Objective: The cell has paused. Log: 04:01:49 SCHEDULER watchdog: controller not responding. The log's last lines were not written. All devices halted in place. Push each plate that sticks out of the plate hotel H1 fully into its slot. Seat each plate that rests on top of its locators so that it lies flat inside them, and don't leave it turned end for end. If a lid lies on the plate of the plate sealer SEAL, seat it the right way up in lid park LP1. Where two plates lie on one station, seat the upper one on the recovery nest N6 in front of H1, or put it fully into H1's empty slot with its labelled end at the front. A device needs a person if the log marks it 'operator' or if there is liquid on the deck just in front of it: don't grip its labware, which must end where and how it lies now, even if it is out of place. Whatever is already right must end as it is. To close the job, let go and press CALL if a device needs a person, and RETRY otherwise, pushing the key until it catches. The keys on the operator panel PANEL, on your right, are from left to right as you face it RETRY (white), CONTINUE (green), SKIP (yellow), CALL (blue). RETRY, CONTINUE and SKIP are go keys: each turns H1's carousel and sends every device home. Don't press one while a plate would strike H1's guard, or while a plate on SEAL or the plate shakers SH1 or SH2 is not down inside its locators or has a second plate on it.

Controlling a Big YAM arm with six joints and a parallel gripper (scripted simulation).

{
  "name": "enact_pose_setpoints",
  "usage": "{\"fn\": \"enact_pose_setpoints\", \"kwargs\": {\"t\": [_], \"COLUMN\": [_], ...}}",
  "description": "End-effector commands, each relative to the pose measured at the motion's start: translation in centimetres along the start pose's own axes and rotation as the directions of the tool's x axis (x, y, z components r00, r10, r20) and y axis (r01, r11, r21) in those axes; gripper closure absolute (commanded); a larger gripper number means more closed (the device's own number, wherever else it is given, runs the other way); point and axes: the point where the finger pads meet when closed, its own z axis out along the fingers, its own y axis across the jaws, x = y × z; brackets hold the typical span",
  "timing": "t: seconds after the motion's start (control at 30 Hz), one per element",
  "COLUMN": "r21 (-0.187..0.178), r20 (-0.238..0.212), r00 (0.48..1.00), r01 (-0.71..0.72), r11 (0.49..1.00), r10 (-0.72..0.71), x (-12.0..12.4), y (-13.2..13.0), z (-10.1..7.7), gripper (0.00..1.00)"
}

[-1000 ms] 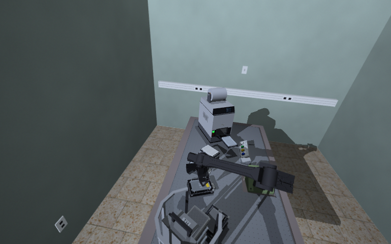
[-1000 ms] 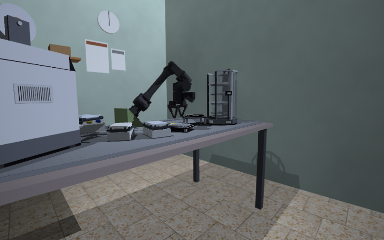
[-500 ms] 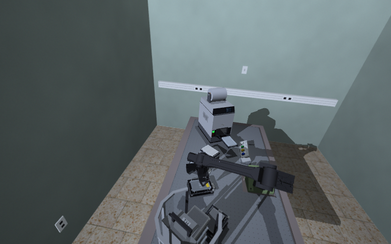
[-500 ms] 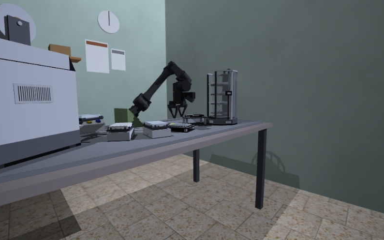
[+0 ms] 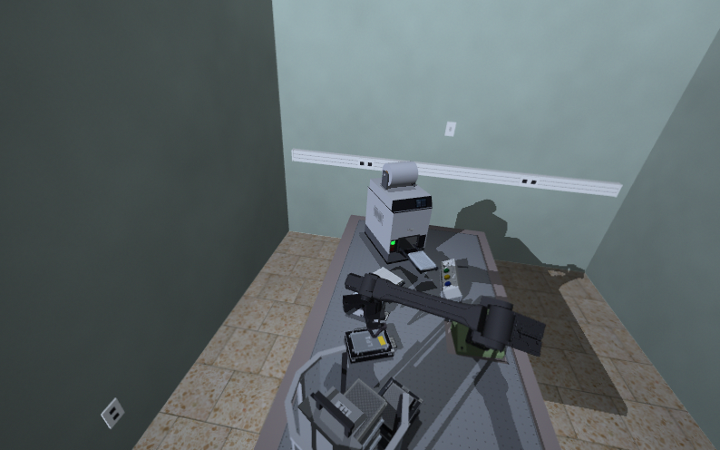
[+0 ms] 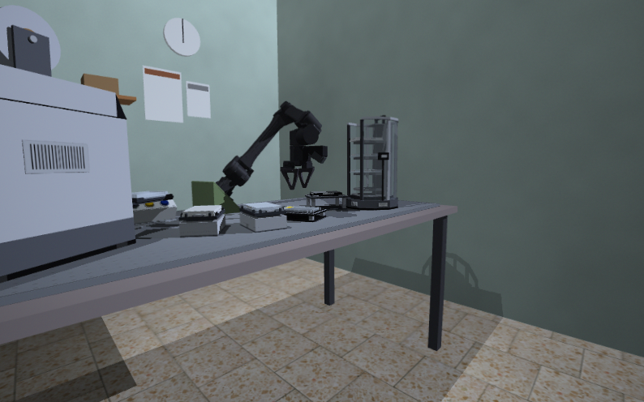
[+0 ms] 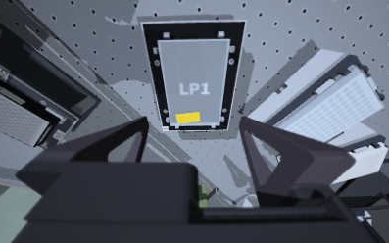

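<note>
My gripper (image 5: pixel 374 330) (image 6: pixel 297 182) (image 7: pixel 194 121) is open and empty. It hangs a little above lid park LP1 (image 5: pixel 351 354) (image 6: pixel 305 213) (image 7: pixel 149 49). A clear lid (image 7: pixel 194 69) lies flat inside LP1's locators, with a yellow label (image 7: pixel 188 118) (image 5: pixel 377 340) at the end nearest my fingers. Plate hotel H1 (image 5: pixel 352 413) (image 6: pixel 372 164) stands at the near end of the table. The sealer SEAL (image 5: pixel 396 220) (image 6: pixel 40 164) stands at the far end with a plate (image 5: pixel 422 259) on its tray. The panel PANEL (image 5: pixel 448 273) (image 6: pixel 154 204) lies beside it.
Two shakers carrying white plates (image 6: pixel 202 220) (image 6: pixel 263 215) stand between SEAL and LP1; both show in the wrist view (image 7: pixel 336 108). A black nest (image 6: pixel 324 198) (image 7: pixel 37 83) sits in front of H1. The arm's green base (image 5: pixel 471 343) (image 6: pixel 207 192) is at the table's right edge.
</note>
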Motion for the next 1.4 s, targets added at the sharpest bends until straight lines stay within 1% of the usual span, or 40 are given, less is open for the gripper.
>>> {"fn": "enact_pose_setpoints", "kwargs": {"t": [0.0, 0.03, 0.2, 0.37, 0.5, 0.57, 0.6, 1.07, 1.17, 1.37], "r21": [0.028, 0.019, 0.033, 0.028, 0.033, 0.033, 0.025, 0.033, 0.031, 0.027], "r20": [0.043, 0.033, 0.046, 0.040, 0.044, 0.044, 0.037, 0.040, 0.039, 0.034], "r00": [0.998, 0.999, 0.998, 0.998, 0.998, 0.998, 0.999, 0.998, 0.998, 0.999], "r01": [0.044, 0.032, 0.049, 0.042, 0.047, 0.047, 0.038, 0.044, 0.042, 0.036], "r11": [0.999, 0.999, 0.998, 0.999, 0.998, 0.998, 0.999, 0.998, 0.999, 0.999], "r10": [-0.045, -0.033, -0.050, -0.043, -0.048, -0.048, -0.039, -0.045, -0.043, -0.037], "x": [-1.8, -1.6, -1.8, -1.6, -1.6, -1.6, -1.5, -1.4, -1.4, -1.2], "y": [-0.3, -0.8, -0.1, -0.4, -0.2, -0.2, -0.6, -0.2, -0.3, -0.6], "z": [-2.6, -2.4, -4.5, -5.5, -6.8, -6.8, -6.7, -10.8, -11.0, -12.3], "gripper": [0.00, 0.00, 0.00, 0.00, 0.00, 0.00, 0.00, 0.00, 0.00, 0.00]}}
